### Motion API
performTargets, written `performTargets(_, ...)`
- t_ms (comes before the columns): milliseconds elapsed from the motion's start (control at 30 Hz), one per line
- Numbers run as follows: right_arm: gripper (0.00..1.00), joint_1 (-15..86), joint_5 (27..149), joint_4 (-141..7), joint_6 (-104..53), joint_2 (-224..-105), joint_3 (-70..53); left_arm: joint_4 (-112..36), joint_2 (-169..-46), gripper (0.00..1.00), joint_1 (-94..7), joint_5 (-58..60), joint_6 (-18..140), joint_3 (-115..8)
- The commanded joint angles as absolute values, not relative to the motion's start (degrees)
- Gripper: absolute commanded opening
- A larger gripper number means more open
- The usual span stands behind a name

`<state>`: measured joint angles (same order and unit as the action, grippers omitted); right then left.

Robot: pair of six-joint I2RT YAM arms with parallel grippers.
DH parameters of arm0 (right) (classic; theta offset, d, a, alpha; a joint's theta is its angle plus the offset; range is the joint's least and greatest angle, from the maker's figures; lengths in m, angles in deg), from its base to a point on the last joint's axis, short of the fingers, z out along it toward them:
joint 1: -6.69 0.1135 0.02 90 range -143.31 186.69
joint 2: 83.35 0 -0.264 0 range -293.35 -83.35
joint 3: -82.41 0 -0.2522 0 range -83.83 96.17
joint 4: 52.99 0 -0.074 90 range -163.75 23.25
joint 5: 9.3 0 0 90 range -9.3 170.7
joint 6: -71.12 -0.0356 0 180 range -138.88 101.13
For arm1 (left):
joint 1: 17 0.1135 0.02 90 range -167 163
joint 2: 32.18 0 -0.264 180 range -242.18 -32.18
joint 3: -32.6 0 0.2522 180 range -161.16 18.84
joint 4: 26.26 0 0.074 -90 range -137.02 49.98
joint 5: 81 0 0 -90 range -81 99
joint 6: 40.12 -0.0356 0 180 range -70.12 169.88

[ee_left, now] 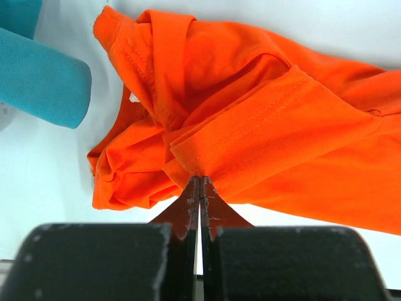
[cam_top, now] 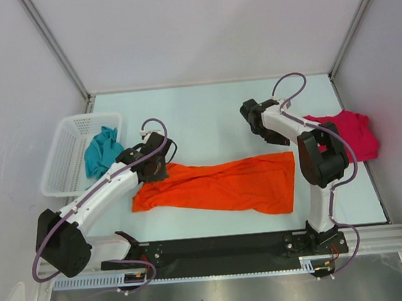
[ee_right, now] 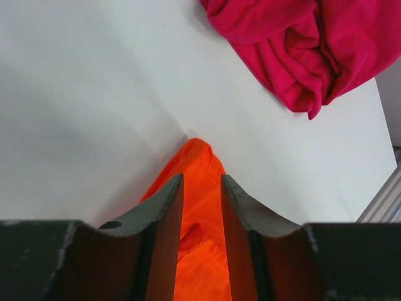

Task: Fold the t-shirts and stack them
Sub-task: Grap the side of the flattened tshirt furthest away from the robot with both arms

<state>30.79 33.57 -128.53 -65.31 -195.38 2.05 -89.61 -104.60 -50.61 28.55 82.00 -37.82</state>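
The orange t-shirt (cam_top: 221, 185) lies stretched across the middle of the table; its bunched left end (ee_left: 250, 119) fills the left wrist view. My left gripper (cam_top: 157, 172) (ee_left: 199, 180) is shut on a hemmed fold at that upper left end. My right gripper (cam_top: 277, 141) (ee_right: 202, 179) hangs over the shirt's upper right corner (ee_right: 199, 164), jaws apart, and the orange cloth shows in the gap between them. The red t-shirt (cam_top: 350, 133) (ee_right: 301, 44) lies crumpled at the right edge of the table. The teal t-shirt (cam_top: 102, 150) (ee_left: 37, 81) sits in the basket.
A white mesh basket (cam_top: 66, 157) stands at the left edge of the table, close to my left arm. Enclosure walls and metal posts border the table on three sides. A black rail (cam_top: 223, 250) with the arm bases runs along the near edge.
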Motion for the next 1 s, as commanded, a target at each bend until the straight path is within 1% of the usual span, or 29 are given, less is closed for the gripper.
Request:
performTargets(0,0.36,28.67,31.31,-128.1,-63.79,-196.11,3.53,-91.09,-102.93,0.0,-51.02,31.06,83.28,-37.93)
performTargets(467,0.36,28.22,32.97,-125.64,-63.43,-197.78,-0.16,-93.55,-99.24,0.0,-51.02,32.38,83.89,-36.35)
performTargets(967,0.35,29.72,34.21,-123.53,-62.91,-201.73,-0.34,-92.93,-101.43,0.0,-51.02,32.12,83.45,-36.0)
